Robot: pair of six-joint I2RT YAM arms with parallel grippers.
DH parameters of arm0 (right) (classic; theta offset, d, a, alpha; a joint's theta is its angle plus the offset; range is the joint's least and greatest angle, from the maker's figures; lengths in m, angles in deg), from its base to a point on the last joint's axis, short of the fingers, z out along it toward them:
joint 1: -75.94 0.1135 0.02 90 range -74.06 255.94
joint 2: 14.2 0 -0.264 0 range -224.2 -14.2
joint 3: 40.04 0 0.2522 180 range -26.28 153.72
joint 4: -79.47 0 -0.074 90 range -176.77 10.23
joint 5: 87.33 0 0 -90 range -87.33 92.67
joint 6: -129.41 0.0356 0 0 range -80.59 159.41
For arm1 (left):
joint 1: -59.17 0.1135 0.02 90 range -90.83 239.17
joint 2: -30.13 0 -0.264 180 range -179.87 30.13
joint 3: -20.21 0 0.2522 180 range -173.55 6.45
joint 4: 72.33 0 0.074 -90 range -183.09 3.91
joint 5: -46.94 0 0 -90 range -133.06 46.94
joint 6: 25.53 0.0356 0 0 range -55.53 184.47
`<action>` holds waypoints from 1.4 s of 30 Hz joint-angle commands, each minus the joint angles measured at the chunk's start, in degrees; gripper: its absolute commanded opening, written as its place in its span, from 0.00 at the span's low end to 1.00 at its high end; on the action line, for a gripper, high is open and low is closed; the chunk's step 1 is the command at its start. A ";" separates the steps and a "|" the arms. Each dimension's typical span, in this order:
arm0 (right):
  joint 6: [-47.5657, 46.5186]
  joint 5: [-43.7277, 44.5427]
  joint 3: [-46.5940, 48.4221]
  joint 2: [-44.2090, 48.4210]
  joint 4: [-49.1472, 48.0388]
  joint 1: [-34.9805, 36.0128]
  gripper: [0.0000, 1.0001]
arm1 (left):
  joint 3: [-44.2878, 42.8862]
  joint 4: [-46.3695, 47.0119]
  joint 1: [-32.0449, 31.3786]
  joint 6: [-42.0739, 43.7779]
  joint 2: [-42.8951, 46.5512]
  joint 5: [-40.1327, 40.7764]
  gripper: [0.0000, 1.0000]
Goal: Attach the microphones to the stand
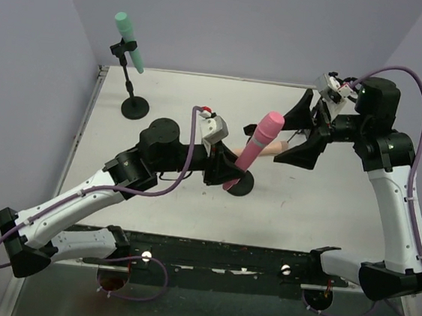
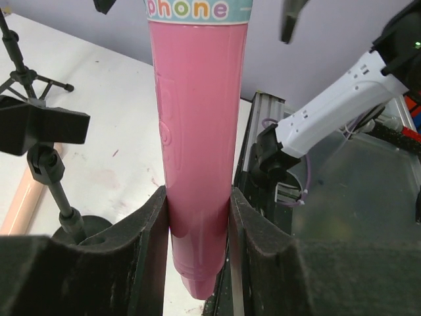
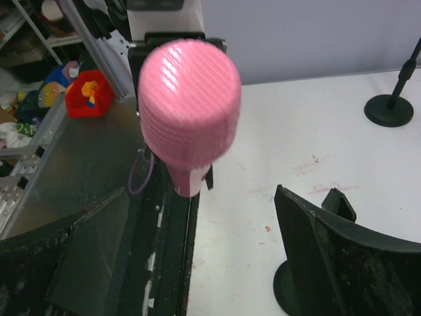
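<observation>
Pink microphone is clamped at its handle in the left end effector, head pointing one o'clock; right end effector is spread wide, holding nothing.

Plain lilac walls beyond and to either side of both jaws. White tabletop beneath them, faintly scuffed. Grey metal sheet ahead of right jaws, off the table edge; cluttered shelving further back. Lighting even and soft.

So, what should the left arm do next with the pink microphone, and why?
Probably pass the pink microphone to the empty right gripper: the left gripper grips its lower end, and the open right one sits just beside it.
</observation>
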 commanded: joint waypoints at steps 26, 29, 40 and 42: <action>35.25 -5.01 -6.60 2.45 -32.20 0.56 0.54 | -5.55 1.69 -4.61 0.02 -8.45 5.62 0.00; 34.29 -4.92 -6.43 2.45 -31.59 0.56 0.70 | -5.46 1.77 -4.61 -0.42 -8.80 5.09 0.00; 32.88 -3.78 -5.55 1.75 -30.00 0.56 0.71 | -6.87 1.77 -4.70 -1.39 -10.64 3.77 0.00; 34.01 -4.30 -6.07 1.83 -31.49 0.56 0.62 | -6.95 1.77 -4.61 -1.57 -10.91 3.86 0.00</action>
